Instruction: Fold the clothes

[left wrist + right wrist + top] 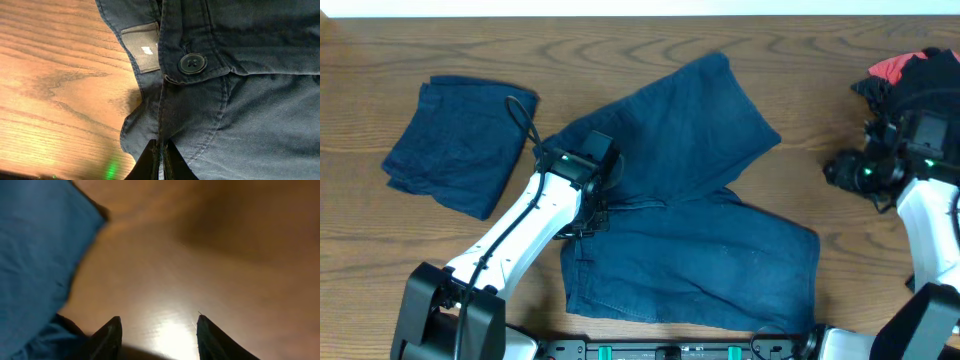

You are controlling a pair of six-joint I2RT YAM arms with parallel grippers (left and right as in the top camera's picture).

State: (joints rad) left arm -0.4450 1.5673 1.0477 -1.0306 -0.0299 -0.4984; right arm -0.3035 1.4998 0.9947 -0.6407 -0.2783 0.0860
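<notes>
Jaws pinched tight on the shorts' (720, 255) waistband with your left gripper (160, 156), right gripper (159, 335) parted over the table (225, 255), legs fanning off to the right.

Left pincer (161, 148) clamped on shorts (250, 125), right pincer (158, 319) parted, hovering.

Blurred: all of right wrist view. Cut off at right edge: pile (918, 68). Unreadable: label (142, 47). Partly hidden under left arm (520, 225): shorts (700, 180).

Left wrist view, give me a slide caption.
Black left fingers pinch the dark navy denim shorts below their round dark button and grey label, on the wooden table.
</notes>
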